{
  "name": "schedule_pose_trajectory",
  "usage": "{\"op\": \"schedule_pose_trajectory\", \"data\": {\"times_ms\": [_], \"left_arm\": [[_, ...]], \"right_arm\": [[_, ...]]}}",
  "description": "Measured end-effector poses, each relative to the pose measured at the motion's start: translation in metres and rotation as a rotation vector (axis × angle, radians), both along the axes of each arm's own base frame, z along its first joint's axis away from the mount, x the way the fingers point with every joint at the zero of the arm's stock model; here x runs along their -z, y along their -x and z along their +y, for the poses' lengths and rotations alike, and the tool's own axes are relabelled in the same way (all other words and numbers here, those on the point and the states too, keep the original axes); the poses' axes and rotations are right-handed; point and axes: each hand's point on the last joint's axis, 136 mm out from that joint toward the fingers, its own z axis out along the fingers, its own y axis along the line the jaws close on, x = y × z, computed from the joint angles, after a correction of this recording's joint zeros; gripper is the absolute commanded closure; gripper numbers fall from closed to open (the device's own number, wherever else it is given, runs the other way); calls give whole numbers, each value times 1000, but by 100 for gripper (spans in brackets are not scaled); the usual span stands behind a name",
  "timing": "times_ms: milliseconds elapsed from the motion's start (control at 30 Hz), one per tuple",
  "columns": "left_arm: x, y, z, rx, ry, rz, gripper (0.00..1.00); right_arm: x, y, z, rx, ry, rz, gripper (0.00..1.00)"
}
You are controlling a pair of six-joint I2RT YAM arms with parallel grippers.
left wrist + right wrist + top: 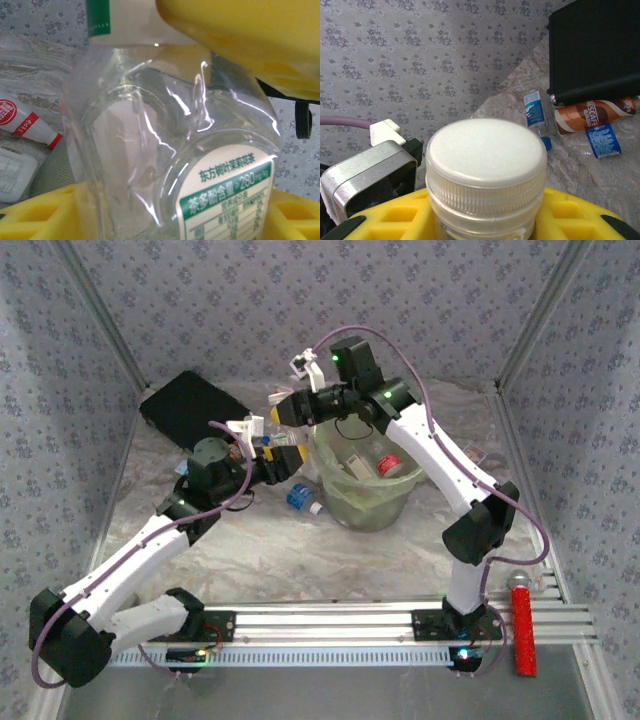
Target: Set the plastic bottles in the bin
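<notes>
A clear plastic bottle (150, 140) with a green and white label is held between both grippers, just left of the bin (352, 508). My left gripper (283, 457) is shut on its body, with yellow fingers (35, 215) on either side. My right gripper (485, 217) comes from above and is shut around the neck under the white cap (485, 150). The pale green bin holds a red-labelled bottle (388, 465) and others. A blue-labelled bottle (301, 499) lies on the table by the bin.
A flat black case (193, 406) lies at the back left, with a brown bottle (595, 114) and a blue-labelled bottle (534, 111) beside it. A red-labelled white bottle (22, 121) lies to the left. A red-handled tool (522, 628) rests on the front rail.
</notes>
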Motion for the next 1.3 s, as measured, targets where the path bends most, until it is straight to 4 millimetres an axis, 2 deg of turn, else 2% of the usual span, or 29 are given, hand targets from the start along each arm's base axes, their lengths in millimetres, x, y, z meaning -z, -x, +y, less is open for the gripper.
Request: {"op": "schedule_pose_trajectory", "data": {"times_ms": [100, 200, 333, 467, 600, 733, 867, 1000, 1133, 1300], "left_arm": [[0, 0, 0, -4, 0, 2, 19], [1, -2, 3, -22, -1, 11, 9], [0, 1, 9, -46, -7, 15, 6], [4, 5, 17, -68, -18, 24, 5], [32, 7, 24, -94, -70, 84, 5], [66, 8, 34, -139, -138, 174, 5], [90, 9, 47, -192, -189, 259, 6], [112, 7, 59, -261, -234, 343, 7], [139, 6, 70, -332, -270, 432, 8], [167, 7, 76, -376, -311, 520, 8]], "right_arm": [[0, -1, -1, 3, -1, 0, 70], [-3, -5, -4, 16, -1, -13, 70], [-20, -18, -16, 56, -20, -54, 70], [-48, -31, -39, 115, -44, -129, 70], [-74, -37, -73, 196, -45, -194, 70], [-86, -47, -115, 331, 18, -266, 71], [-75, -56, -153, 464, 148, -289, 71], [-46, -58, -176, 511, 256, -246, 71], [-17, -61, -186, 516, 329, -190, 71], [22, -59, -187, 492, 386, -110, 71]]}}
